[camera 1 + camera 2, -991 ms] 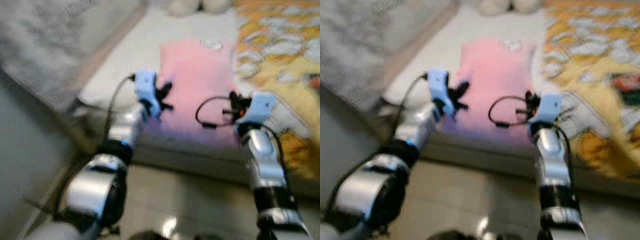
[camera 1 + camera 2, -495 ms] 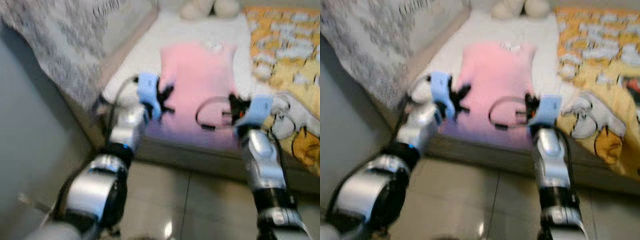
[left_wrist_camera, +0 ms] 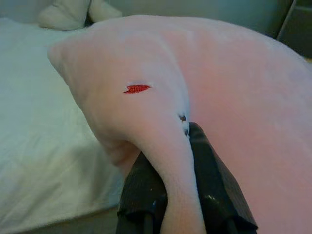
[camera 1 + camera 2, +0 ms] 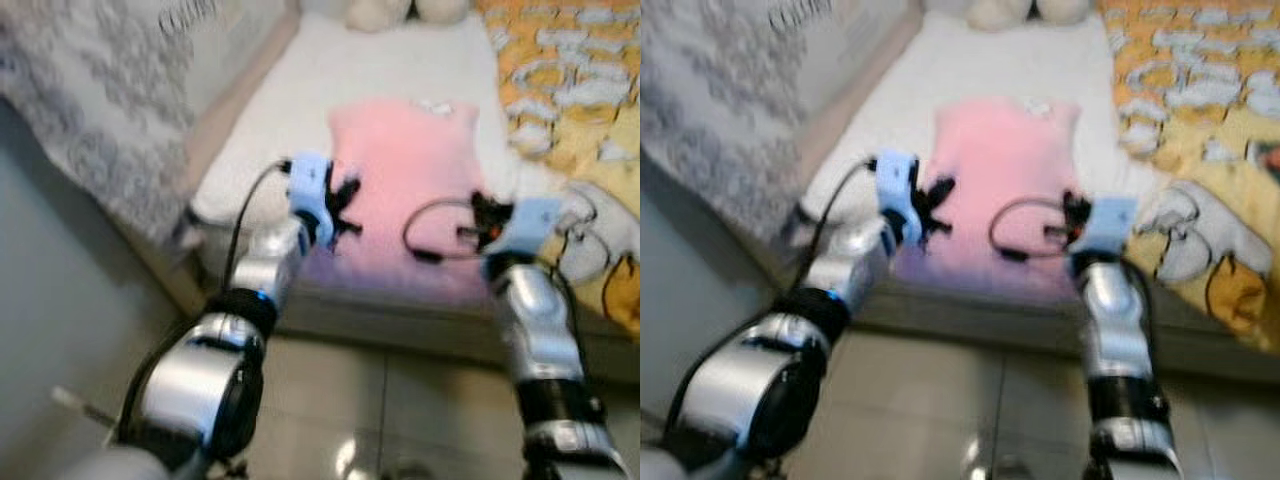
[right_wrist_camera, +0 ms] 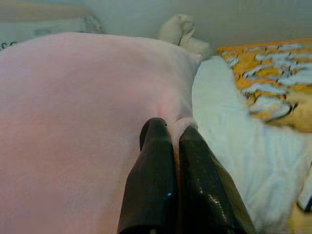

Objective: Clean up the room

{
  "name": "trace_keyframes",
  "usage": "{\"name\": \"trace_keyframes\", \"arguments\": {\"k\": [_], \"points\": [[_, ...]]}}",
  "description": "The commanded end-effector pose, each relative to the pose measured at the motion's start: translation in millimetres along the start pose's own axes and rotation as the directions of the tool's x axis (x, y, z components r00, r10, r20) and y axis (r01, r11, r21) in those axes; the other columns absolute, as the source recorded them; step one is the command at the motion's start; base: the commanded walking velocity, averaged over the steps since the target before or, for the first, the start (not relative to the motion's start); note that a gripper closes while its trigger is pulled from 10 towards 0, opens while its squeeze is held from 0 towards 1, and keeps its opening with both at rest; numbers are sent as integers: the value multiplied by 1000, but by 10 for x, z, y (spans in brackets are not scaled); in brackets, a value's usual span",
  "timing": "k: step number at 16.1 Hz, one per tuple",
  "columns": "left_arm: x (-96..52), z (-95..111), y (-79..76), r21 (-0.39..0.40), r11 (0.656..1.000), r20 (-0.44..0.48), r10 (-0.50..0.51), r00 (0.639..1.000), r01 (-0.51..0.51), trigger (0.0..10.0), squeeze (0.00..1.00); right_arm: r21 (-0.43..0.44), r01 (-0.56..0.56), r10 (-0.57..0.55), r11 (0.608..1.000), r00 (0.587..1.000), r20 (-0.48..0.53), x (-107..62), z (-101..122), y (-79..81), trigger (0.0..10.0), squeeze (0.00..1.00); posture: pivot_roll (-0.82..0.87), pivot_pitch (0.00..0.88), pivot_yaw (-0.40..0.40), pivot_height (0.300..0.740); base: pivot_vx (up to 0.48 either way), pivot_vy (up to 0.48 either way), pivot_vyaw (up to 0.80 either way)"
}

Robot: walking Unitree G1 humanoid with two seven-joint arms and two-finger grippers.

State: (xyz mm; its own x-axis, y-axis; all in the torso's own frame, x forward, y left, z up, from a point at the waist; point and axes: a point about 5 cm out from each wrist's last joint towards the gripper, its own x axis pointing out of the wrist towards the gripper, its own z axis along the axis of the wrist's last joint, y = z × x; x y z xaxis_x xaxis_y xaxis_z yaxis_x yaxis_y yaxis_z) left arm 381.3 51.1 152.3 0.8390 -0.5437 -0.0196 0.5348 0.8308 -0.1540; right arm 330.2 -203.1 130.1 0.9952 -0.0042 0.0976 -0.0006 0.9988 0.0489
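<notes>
Up close, left hand (image 3: 181, 161) and right hand (image 5: 173, 134) each pinching pink pillow (image 4: 405, 190) edge.

A bed (image 4: 300, 110) with a white sheet has a pink pillow (image 4: 405, 190) held up over its near edge, a yellow patterned blanket (image 4: 560, 90) at 3 o'clock of it, and a pale plush toy (image 4: 390, 10) at 12 o'clock near the far edge.
</notes>
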Motion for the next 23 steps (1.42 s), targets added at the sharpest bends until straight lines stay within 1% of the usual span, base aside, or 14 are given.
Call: {"name": "trace_keyframes", "arguments": {"k": [1, 7, 19, 23], "points": [[-25, 123, 136, 25, 999, 34, 39, 999, -40, 0, 0, 12, -25, 24, 1000, 999, 38, 37, 75, 89, 0, 82, -128, 0, 106, 736, 442, 0, 0], [-15, 154, 150, 24, 999, 39, 47, 998, -48, 0, 0, 10, -28, 27, 1000, 999, 43, 47, 89, 85, 0, 82, -127, 0, 106, 736, 448, 0, 0], [-37, 165, 210, 23, 997, 45, 71, 996, -72, 0, 0, 13, -53, 53, 999, 998, 34, 83, 67, 149, 0, 82, -100, 0, 89, 736, 449, 0, 0], [-31, 168, 198, 22, 997, 50, 71, 996, -73, 0, 0, 10, -61, 61, 998, 998, 34, 90, 68, 152, 0, 82, -102, 0, 85, 736, 448, 0, 0]]}}
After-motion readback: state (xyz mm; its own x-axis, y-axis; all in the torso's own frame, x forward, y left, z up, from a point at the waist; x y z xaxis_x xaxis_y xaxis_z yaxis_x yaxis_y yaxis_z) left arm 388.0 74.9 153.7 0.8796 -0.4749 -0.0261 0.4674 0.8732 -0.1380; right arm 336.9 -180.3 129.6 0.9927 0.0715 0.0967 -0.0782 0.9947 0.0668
